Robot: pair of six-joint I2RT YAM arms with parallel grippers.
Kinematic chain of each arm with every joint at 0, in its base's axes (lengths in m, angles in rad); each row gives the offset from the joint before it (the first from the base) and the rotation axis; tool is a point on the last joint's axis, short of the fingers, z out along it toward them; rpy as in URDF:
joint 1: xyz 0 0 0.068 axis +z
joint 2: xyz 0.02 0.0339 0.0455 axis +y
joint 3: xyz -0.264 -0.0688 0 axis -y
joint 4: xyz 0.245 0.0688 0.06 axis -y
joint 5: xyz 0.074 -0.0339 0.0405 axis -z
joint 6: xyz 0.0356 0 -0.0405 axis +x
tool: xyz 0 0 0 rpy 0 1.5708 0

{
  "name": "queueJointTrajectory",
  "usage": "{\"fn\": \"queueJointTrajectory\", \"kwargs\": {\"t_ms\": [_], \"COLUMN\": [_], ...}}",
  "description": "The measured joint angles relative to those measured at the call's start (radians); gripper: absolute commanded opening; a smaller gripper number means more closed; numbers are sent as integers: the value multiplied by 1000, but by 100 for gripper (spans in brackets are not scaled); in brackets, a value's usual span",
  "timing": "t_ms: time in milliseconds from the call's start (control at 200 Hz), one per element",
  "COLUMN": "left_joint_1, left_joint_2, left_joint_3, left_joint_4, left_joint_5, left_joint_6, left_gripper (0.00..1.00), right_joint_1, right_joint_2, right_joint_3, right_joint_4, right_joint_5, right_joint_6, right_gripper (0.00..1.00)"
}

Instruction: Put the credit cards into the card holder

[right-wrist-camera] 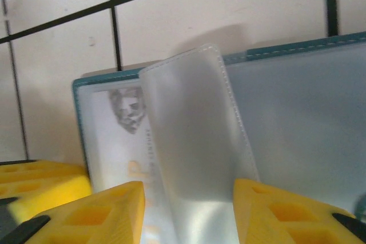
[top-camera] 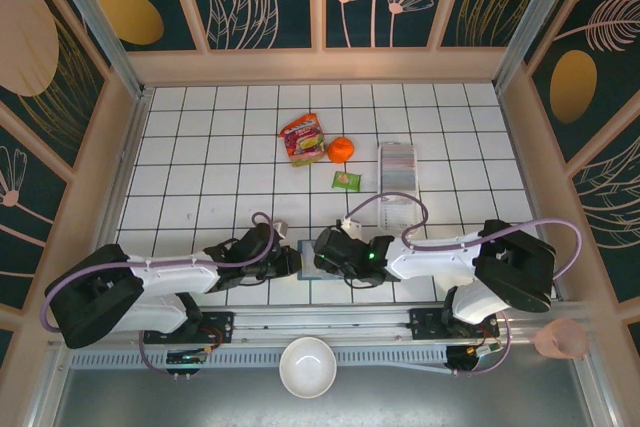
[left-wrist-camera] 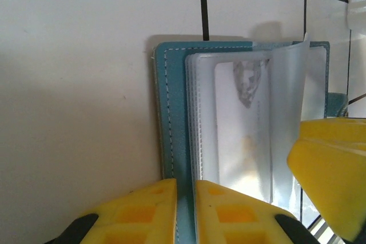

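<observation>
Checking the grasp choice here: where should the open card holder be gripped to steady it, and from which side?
Probably the bare teal cover strip of the card holder, approached from the robot's left. It is a thin, exposed edge beside the plastic sleeves, so a grip there leaves them free to turn. The left gripper is partly open there.

The top camera sat high behind the arm bases, looking down and forward over the whole tiled table (top-camera: 200, 147). The left wrist camera looked past the left gripper (left-wrist-camera: 186, 190), very near, slanting down onto the card holder (left-wrist-camera: 171, 112). The right wrist camera peered past the right gripper (right-wrist-camera: 189, 198), low and close, from the opposite side. All three views shared that card holder, small from overhead
</observation>
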Motion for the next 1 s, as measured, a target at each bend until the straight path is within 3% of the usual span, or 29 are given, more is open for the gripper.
{"fn": "queueJointTrajectory", "kwargs": {"t_ms": [450, 1001], "left_joint_1": [0, 0], "left_joint_2": [46, -1], "left_joint_3": [-15, -61], "left_joint_4": [85, 108], "left_joint_5": [0, -23], "left_joint_6": [3, -10], "left_gripper": [11, 10], "right_joint_1": [-4, 8], "right_joint_2": [0, 32], "right_joint_3": [-62, -71], "right_joint_4": [172, 439], "right_joint_5": [-26, -60], "right_joint_6": [55, 38], "right_gripper": [43, 42]}}
